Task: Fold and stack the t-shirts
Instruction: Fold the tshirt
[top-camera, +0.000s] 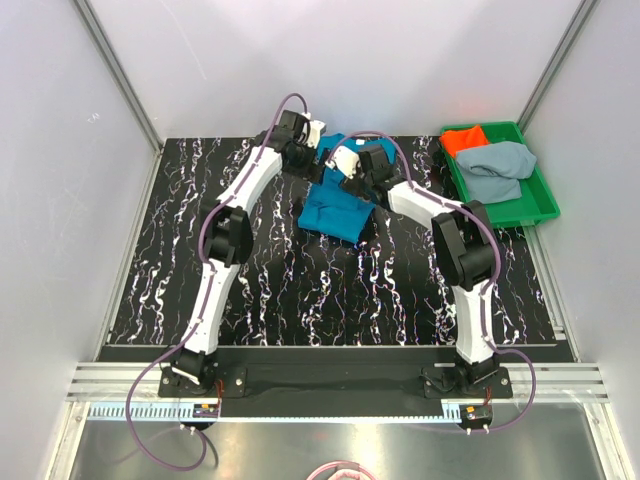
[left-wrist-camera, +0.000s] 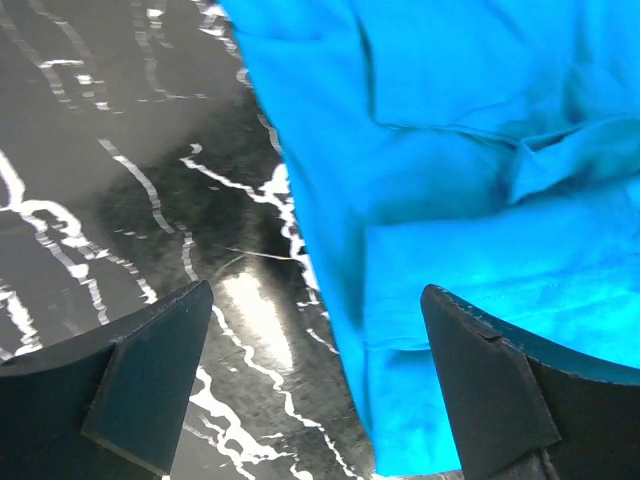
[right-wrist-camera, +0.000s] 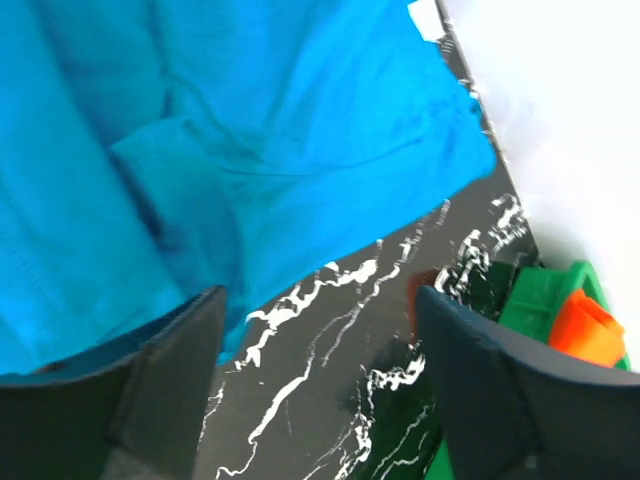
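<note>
Folding is looking barely begun: the teal-blue shirt (top-camera: 335, 205) is lying mostly flat on the far middle of the table (top-camera: 280, 290), partly folded, its left side turned in along a straight edge. The orange shirt (top-camera: 463, 139) and the grey-blue shirt (top-camera: 497, 168) are sitting heaped in the green tray (top-camera: 530, 212) at the far right, neither one folded as far as I can judge, and no stack is showing anywhere. So I am judging all three folds and the stacking as left to finish.

The left gripper (top-camera: 303, 138) is hanging over the teal-blue shirt's far left part and the right gripper (top-camera: 352, 162) over its far right part, the two near each other. From above, the arms are hiding the fingers, so the overhead view is not telling how either claw stands. The wrist views are settling that. The left gripper's fingers are standing wide apart with nothing clamped, straddling the shirt's edge, one side over bare table and the other over cloth. The right gripper is likewise spread and holding nothing, over the opposite edge, and its camera is also catching a corner of the tray with the orange shirt in it. Only the overhead view is showing the grey-blue shirt and the teal-blue shirt's whole outline.
</note>
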